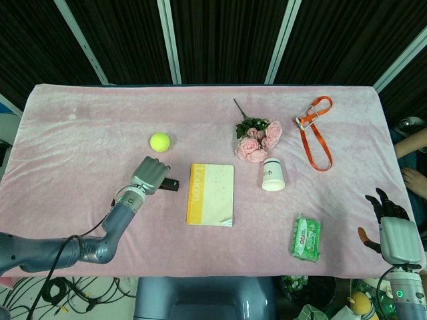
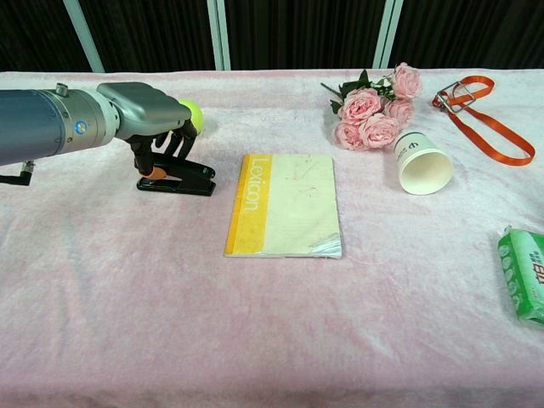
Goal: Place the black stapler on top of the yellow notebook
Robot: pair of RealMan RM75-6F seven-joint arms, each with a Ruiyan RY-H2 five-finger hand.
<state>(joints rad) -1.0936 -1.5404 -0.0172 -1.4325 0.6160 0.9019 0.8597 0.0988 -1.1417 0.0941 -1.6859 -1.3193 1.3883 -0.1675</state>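
Observation:
The black stapler (image 2: 183,180) lies flat on the pink cloth, just left of the yellow notebook (image 2: 285,204). My left hand (image 2: 149,119) comes down over the stapler's rear end and grips it, thumb in front and fingers behind. In the head view only the stapler's tip (image 1: 172,185) shows, sticking out from under the left hand (image 1: 150,175) toward the notebook (image 1: 211,194). A small gap separates stapler and notebook. My right hand (image 1: 393,233) hangs off the table's near right corner, fingers spread, holding nothing.
A yellow-green ball (image 1: 159,141) sits just behind the left hand. Pink flowers (image 1: 259,140), a tipped paper cup (image 1: 273,175) and an orange lanyard (image 1: 317,133) lie right of the notebook. A green tissue pack (image 1: 306,238) rests near the front right edge.

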